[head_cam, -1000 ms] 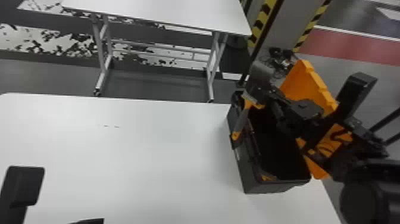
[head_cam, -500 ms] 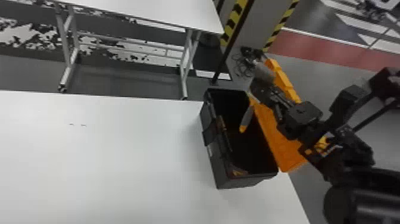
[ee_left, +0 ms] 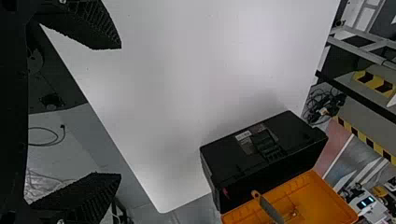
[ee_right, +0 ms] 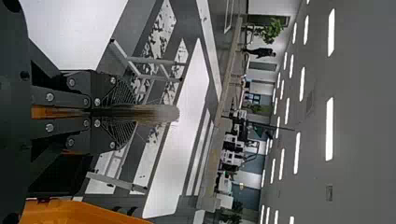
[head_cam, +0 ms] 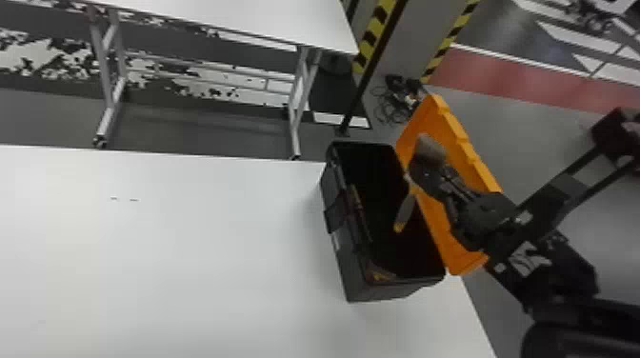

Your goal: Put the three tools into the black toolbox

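Right gripper [ee_right: 130,113]'s clamped on a slim grey-and-orange tool [head_cam: 405,212], angled over the boxy black plastic toolbox [head_cam: 350,266] at the bench [head_cam: 190,262]'s far-right corner, probably for an easy drop. Left gripper [ee_left: 120,111]'s spread, empty.

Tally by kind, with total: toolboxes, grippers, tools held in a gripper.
Toolbox: 1
Grippers: 2 (left gripper, open; right gripper, shut on the tool)
Held tools: 1
Total: 4
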You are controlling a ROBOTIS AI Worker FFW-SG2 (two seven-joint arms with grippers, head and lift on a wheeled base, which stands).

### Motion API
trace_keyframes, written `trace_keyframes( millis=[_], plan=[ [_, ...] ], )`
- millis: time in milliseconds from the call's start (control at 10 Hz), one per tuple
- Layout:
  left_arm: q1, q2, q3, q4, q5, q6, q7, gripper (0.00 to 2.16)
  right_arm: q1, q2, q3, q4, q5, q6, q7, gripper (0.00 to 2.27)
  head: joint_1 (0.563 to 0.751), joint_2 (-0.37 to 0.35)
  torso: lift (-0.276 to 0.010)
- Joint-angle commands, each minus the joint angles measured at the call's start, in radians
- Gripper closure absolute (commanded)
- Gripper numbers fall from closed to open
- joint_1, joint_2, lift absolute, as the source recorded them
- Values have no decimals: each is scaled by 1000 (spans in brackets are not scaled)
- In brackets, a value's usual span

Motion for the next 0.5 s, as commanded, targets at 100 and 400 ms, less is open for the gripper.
trace_keyframes(
  millis=[100,400],
  plan=[
    [1,0,5,-8,0,1,2,22,20,13,-14,68,-50,-41,0,2138,695,-350,-51],
    [3,0,7,-5,0,1,8,22,20,20,-21,85,-114,20,15,-2,695,-350,-51]
  ],
)
